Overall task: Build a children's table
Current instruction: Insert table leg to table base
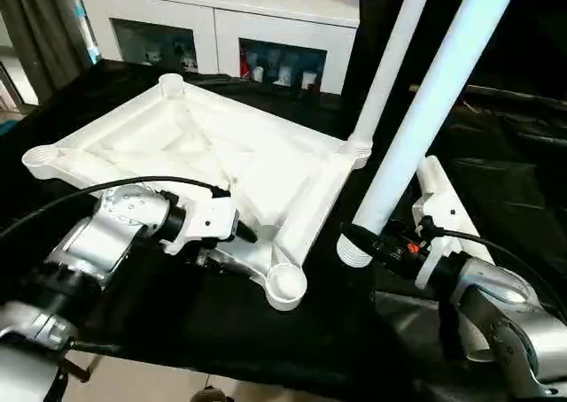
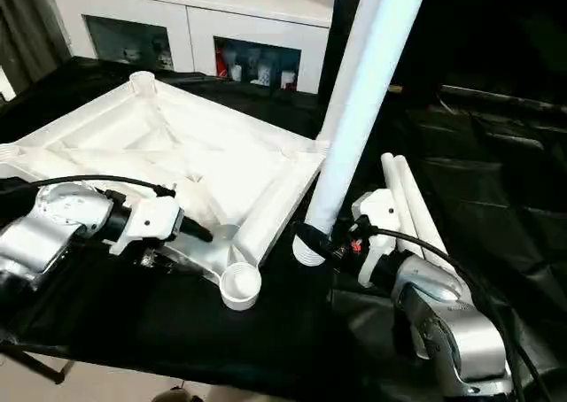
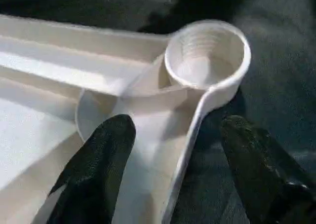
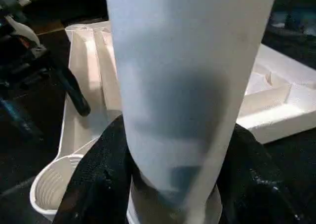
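The white tabletop (image 1: 221, 145) lies ribbed side up on the black-draped work table. One white leg (image 1: 390, 57) stands upright in its far right corner socket (image 1: 359, 147). My right gripper (image 1: 376, 243) is shut on a second leg (image 1: 443, 92) near its wide lower end, holding it upright and slightly tilted just right of the near corner socket (image 1: 285, 285). That socket (image 3: 207, 51) stands empty and shows threads inside. My left gripper (image 1: 244, 234) is open and straddles the tabletop's rim (image 3: 190, 145) just behind that socket, one finger (image 3: 98, 169) over the ribbed inside and the other outside the rim.
Two more white legs (image 2: 407, 198) lie on the black cloth behind my right gripper. A white cabinet (image 1: 221, 21) stands beyond the work table. The table's front edge (image 1: 221, 362) runs close below the near socket.
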